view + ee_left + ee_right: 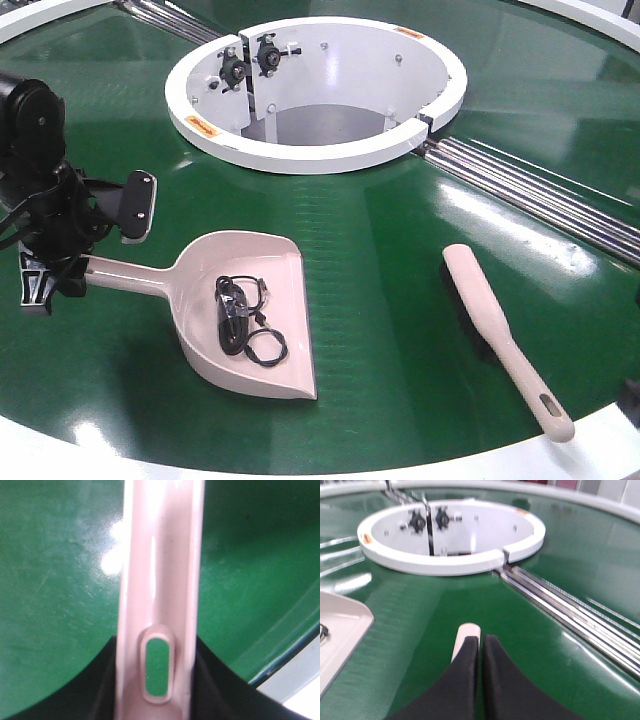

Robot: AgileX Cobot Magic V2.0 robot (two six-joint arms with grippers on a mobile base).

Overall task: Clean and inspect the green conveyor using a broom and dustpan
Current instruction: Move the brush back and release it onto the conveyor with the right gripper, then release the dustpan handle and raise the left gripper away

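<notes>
At the far left of the front view, the left arm is partly cut off by the frame edge and reads as a dark tangle of housings and cables. The left gripper (156, 642) sits at the slotted end of the dustpan (280, 290) handle. In the left wrist view black fingers (75, 690) meet both edges of the handle. In the front view one padded finger seems to stand a little off it, and the other is lost in the dark mass. I cannot tell whether the pincer is truly clamped or only straddling the handle.

The dustpan lies flat on the green conveyor (380, 300), mouth toward the near right. A black tangle (242, 322), a cable or strap too small to identify, rests inside it.

Behind the dustpan stands the white hub (330, 155); its interior is only partly visible. Metal rollers (530, 190) run from the hub toward the right edge.

Right of centre, well apart from the dustpan, the broom (500, 335) lies on the belt. Its handle end reaches the outer white rim (620, 440), and its bristles show only as a dark sliver along one side.

The right arm appears in the front view only as a dark blur at the right edge. In its blurred wrist view, the right gripper (480, 645) has its fingers drawn together with only a thin slit between them. They hide most of the broom, leaving its pale tip visible just beyond them.
</notes>
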